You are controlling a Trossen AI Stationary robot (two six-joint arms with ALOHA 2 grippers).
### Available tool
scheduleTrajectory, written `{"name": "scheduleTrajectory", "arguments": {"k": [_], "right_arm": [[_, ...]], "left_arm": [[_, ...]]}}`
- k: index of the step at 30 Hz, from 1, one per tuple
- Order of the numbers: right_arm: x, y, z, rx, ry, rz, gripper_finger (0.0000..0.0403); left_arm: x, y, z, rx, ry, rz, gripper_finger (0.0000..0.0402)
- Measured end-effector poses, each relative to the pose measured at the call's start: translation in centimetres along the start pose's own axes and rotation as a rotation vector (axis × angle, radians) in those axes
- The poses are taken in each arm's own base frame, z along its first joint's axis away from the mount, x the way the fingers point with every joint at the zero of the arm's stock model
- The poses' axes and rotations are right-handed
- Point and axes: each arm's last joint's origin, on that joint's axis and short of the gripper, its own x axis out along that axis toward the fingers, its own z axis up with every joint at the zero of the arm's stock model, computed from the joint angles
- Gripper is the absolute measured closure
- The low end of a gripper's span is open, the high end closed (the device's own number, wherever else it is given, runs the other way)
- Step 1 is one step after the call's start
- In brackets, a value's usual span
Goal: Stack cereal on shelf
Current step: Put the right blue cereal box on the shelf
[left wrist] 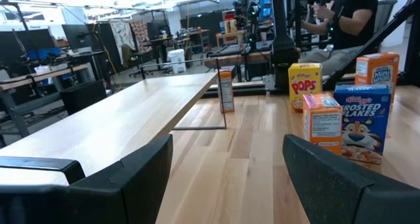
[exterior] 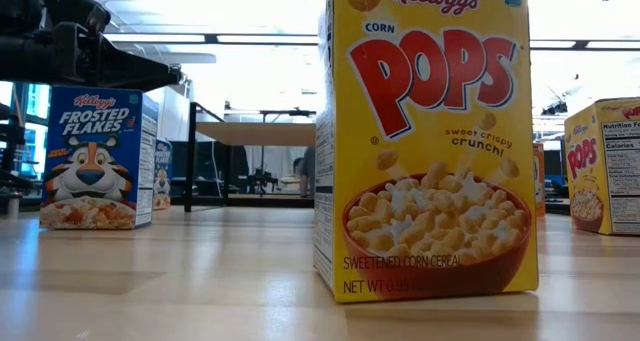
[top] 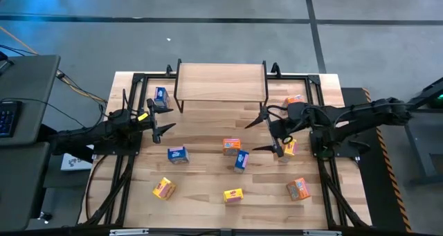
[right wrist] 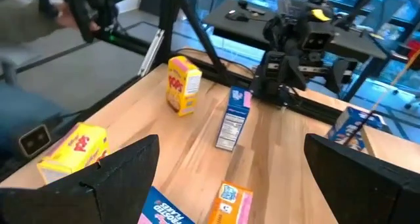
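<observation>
High view, looking straight down: the shelf (top: 221,81) stands at the far middle of the wooden table (top: 208,184), and its light wood top carries no box. The left gripper (top: 160,118) hovers near the shelf's left end with its fingers spread and nothing between them; a blue cereal box (top: 161,95) stands just beyond its upper finger, beside the shelf's left legs. The right gripper (top: 270,132) hovers near the shelf's right end, fingers spread wide and holding nothing, with a yellow box (top: 289,148) just beside its lower finger and an orange box (top: 293,100) behind the arm near the table's far right corner. Scattered over the tabletop between and in front of the arms are a second blue box (top: 177,153), an orange box in the middle (top: 231,147), a third blue box (top: 241,160), a yellow box at front left (top: 163,188), a yellow box at front middle (top: 233,195) and an orange box at front right (top: 298,189). Low view: a yellow Corn Pops box (exterior: 428,141) stands upright close to the camera, a blue Frosted Flakes box (exterior: 97,158) stands to its left, and the shelf shows far behind. Left wrist view: the two dark fingers (left wrist: 141,178) stand apart with bare table between them. Right wrist view: the fingers (right wrist: 125,168) are likewise apart, with boxes lying beyond them, none gripped.
</observation>
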Motion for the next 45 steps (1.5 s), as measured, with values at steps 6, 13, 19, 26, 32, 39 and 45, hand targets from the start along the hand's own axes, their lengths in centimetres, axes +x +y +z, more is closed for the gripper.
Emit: {"name": "scheduleTrajectory", "arguments": {"k": [6,13,19,26,32,39,45], "right_arm": [[1.4,-0.1,0.1,-0.017,0.008,0.074,0.0029],[3.4,0.2,-0.1,-0.038,0.074,0.120,0.0029],[4.6,0.9,0.4,-0.077,0.154,0.150,0.0029],[5.6,1.5,0.9,-0.080,0.206,0.185,0.0029],[6.6,2.4,0.4,-0.133,0.241,0.229,0.0029],[7.9,3.6,-0.9,-0.148,0.326,0.247,0.0029],[9.0,4.4,-1.9,-0.173,0.367,0.280,0.0029]], "left_arm": [[0.0,0.0,0.0,-0.005,0.000,0.000,0.0121],[0.0,0.0,0.0,-0.130,0.000,0.000,0.0121],[0.0,0.0,0.0,-0.192,0.000,0.000,0.0121],[0.0,0.0,0.0,-0.193,0.000,0.000,0.0121],[0.0,0.0,0.0,-0.193,-0.001,0.000,0.0121],[0.0,0.0,0.0,-0.193,0.000,0.000,0.0121],[0.0,0.0,0.0,-0.193,0.000,0.000,0.0121]]}}
